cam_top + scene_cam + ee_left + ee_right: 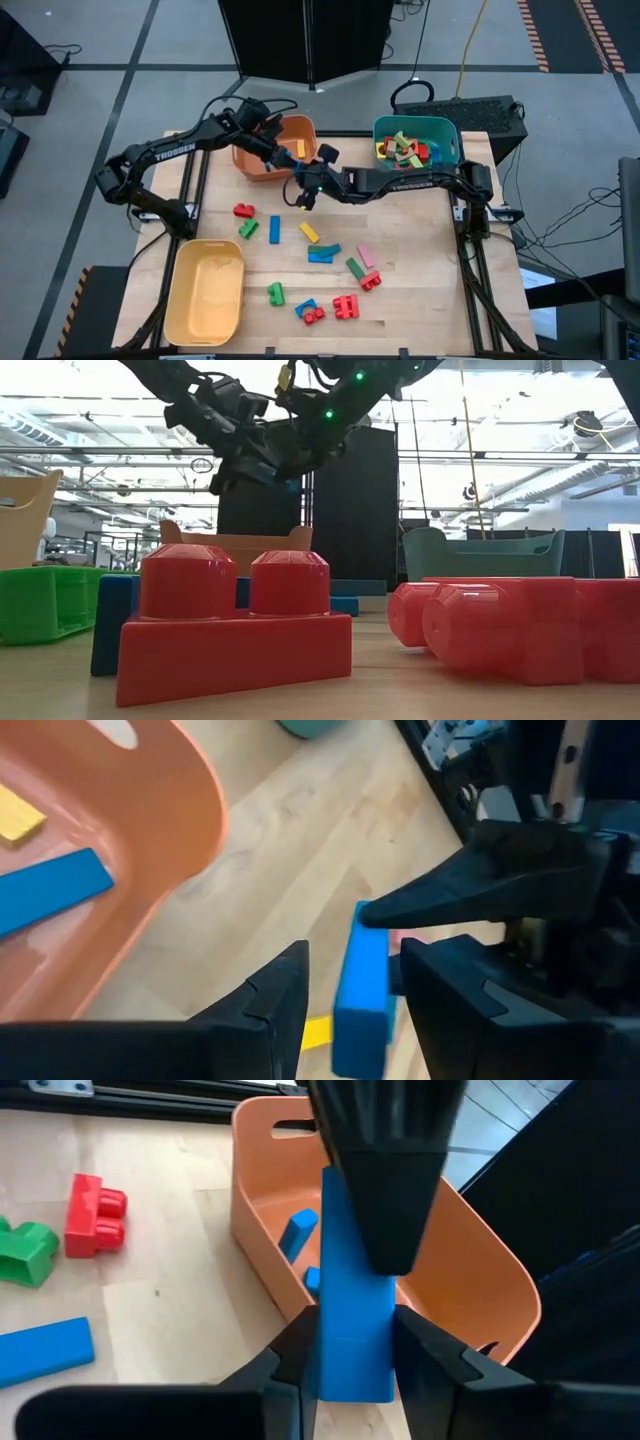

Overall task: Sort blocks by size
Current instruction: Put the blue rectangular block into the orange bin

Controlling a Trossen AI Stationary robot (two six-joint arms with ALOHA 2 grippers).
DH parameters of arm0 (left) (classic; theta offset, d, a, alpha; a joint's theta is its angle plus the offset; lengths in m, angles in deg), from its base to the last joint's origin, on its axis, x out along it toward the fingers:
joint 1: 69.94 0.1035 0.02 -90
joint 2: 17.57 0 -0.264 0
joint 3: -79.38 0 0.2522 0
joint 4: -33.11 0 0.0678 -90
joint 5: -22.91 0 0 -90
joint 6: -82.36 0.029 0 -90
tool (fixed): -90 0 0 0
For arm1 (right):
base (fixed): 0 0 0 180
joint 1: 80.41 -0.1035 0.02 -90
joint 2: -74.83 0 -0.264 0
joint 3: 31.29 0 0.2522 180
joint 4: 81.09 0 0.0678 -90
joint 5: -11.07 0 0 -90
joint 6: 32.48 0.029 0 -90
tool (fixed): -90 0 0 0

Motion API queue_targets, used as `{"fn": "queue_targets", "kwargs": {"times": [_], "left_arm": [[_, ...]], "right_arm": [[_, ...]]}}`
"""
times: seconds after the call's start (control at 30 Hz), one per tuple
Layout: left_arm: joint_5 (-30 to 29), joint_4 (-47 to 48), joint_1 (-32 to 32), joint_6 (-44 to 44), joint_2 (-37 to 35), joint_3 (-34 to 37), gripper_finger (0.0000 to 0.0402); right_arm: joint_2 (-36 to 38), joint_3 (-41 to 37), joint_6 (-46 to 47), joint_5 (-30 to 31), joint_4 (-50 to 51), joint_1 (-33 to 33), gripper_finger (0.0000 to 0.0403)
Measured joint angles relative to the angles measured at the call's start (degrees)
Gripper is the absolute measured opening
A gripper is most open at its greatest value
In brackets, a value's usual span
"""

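A blue block (350,1310) hangs in the air beside the orange bin (262,160), between my two grippers. My right gripper (356,1370) is shut on it. My left gripper (355,990) comes from the bin's side, open. Its fingers stand on either side of the block's other end, and a gap shows beside one finger (285,1000). Whether the other finger (440,990) touches the block I cannot tell. More blocks lie flat on the table: a red one (243,210), a green one (247,229), a yellow one (309,232) and others. My right gripper pinches the blue block's near end (352,1365) between its two fingers (425,1365), one on each long side. The fingers lie along the block and slant down toward the orange bin. The block is lifted clear of the table and points away toward my left gripper.
The orange bin holds a blue bar (50,895) and a yellow piece (18,818). A teal bin (448,135) with several blocks stands at the far right, and a yellow bin (205,290) at the near left. Loose blocks cover the table's near middle (346,307).
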Motion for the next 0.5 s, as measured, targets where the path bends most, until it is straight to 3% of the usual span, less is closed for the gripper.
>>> {"fn": "queue_targets", "kwargs": {"times": [0.33, 0.5], "left_arm": [[2.19, 0.27, 0.0, 0.18, -0.02, 0.0, 0.0063], [2.22, 0.19, 0.02, 0.71, -0.02, 0.0, 0.0045]], "right_arm": [[0.0, 0.0, 0.04, 0.46, 0.06, 0.09, 0.0089], [0.0, 0.0, 0.04, 0.45, 0.11, 0.1, 0.0089]]}}
